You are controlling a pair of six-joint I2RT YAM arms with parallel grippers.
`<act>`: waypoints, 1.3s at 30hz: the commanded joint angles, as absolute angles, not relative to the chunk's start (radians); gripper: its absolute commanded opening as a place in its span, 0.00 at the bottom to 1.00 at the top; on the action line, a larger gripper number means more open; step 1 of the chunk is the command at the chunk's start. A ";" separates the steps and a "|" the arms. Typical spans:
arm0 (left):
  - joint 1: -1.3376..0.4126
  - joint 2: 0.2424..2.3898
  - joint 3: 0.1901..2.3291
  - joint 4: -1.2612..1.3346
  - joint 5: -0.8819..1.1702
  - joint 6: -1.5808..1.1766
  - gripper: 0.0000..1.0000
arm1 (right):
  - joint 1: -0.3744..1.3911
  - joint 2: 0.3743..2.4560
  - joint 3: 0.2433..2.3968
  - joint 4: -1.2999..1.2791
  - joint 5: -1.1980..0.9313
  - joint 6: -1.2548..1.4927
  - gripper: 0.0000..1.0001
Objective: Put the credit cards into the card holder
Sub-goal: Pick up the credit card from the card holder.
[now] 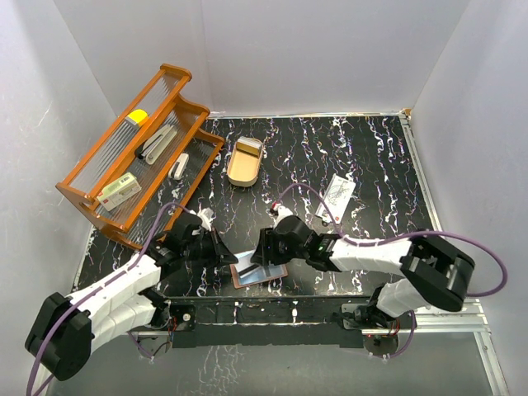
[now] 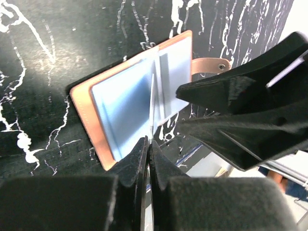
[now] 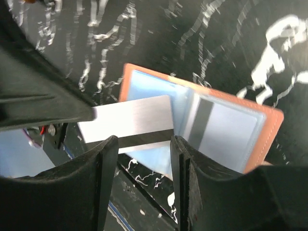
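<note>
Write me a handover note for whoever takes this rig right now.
Left gripper: fingers shut on a credit card, held on edge over the open card holder.
Right gripper: fingers apart beside that card, apparently gripping nothing.
White object lies on the table, to the right, farther back.
Done: one card lifted; a striped card seems pocketed already.
Left: pocket the held card.
</note>
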State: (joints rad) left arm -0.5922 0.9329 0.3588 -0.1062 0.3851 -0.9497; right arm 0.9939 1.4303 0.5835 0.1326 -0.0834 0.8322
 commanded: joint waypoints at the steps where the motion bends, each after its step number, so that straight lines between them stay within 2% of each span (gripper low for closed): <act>1: -0.591 0.905 0.461 -0.195 0.440 -0.844 0.00 | 0.999 1.289 0.715 0.012 -0.133 0.540 0.46; 8: -0.591 0.875 0.612 -0.316 0.577 -0.652 0.00 | 0.999 1.148 0.752 -0.083 -0.390 0.265 0.50; 19: -0.592 0.903 0.630 -0.260 0.827 -0.583 0.00 | 0.999 1.092 0.787 -0.139 -0.412 0.157 0.60; 23: -0.591 0.909 0.633 -0.262 0.863 -0.571 0.00 | 0.998 1.105 0.823 -0.194 -0.426 0.125 0.66; 29: -0.591 0.912 0.627 -0.238 0.897 -0.574 0.00 | 0.998 1.117 0.835 -0.203 -0.456 0.095 0.67; 31: -0.592 0.913 0.628 -0.240 0.899 -0.571 0.00 | 0.999 1.132 0.840 -0.205 -0.491 0.090 0.63; 35: -0.592 0.903 0.628 -0.235 0.896 -0.578 0.00 | 0.999 1.157 0.831 -0.189 -0.573 0.089 0.47; 36: -0.591 0.900 0.628 -0.234 0.895 -0.578 0.00 | 0.999 1.157 0.827 -0.182 -0.587 0.091 0.41; 37: -0.591 0.899 0.628 -0.237 0.888 -0.578 0.00 | 0.998 1.155 0.823 -0.173 -0.593 0.096 0.28; 39: -0.591 0.901 0.633 -0.253 0.855 -0.577 0.00 | 0.999 1.146 0.812 -0.153 -0.583 0.111 0.08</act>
